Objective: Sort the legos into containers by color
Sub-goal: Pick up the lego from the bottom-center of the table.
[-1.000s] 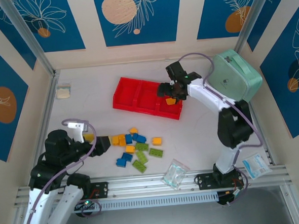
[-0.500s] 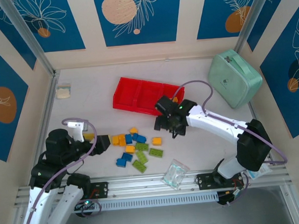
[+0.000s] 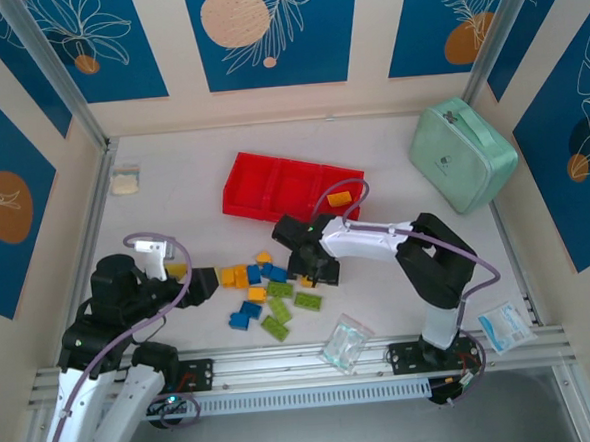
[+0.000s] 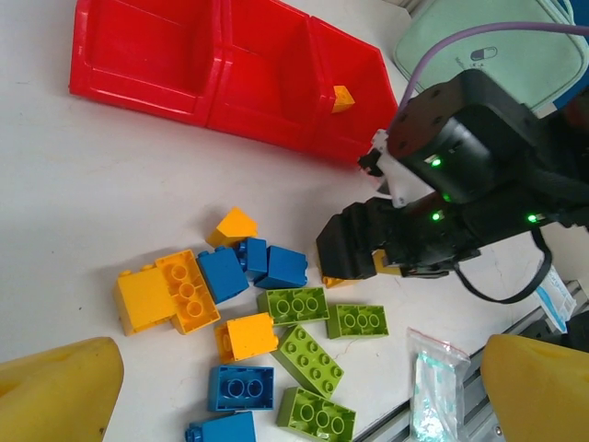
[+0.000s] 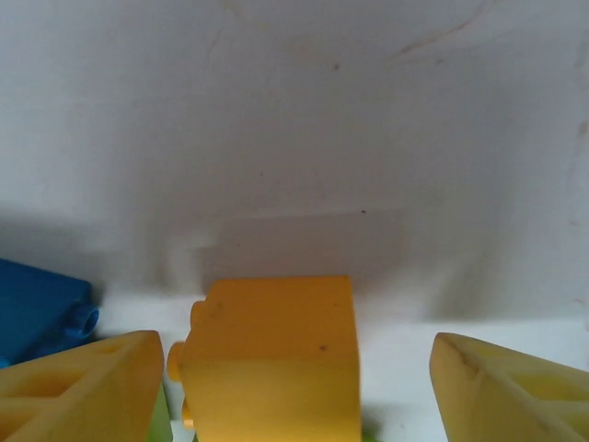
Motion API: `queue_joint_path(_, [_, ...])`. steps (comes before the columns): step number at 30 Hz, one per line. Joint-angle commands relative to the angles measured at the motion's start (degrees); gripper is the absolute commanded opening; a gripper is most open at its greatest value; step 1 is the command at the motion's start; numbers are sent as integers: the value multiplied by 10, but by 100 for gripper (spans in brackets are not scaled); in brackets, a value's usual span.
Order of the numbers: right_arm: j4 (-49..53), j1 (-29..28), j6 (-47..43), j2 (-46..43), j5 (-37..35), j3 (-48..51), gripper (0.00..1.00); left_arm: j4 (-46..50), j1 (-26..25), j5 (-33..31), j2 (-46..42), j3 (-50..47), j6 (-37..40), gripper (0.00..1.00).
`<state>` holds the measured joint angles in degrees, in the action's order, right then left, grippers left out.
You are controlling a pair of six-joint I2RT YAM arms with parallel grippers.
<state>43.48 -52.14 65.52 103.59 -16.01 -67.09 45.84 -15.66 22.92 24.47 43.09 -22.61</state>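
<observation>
Yellow lego (image 5: pixel 271 354) between spread right claw (image 5: pixel 299 391) fingers, red tray (image 4: pixel 138 55) nearby

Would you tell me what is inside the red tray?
A yellow-orange brick lies in the red tray's right compartment; the others show bare floor, though near walls hide strips.
</observation>
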Motion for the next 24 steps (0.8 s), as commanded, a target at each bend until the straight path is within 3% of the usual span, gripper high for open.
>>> queue_joint_path(1, [2, -7, 19, 9, 10, -16, 75, -13, -3, 21, -5, -7, 0, 99])
queue_joint_path(6, [2, -9, 20, 20, 4, -5, 67, -16, -3, 25, -5, -9, 0, 99])
queue_joint_path(10, [-2, -6, -1, 18, -7, -3, 47, -16, -3, 24, -4, -9, -1, 99])
queue_joint_path(14, [12, -4, -35, 0, -27, -18, 38, -19, -3, 27, -4, -11, -1, 99])
queue_joint_path(19, [14, 28, -107, -74, -55, -35, 34, -20, -3, 30, -3, -11, 0, 99])
queue_joint_path(24, [-16, 122, -225, -123, -37, -61, 34, -26, -3, 46, -2, -13, 3, 99])
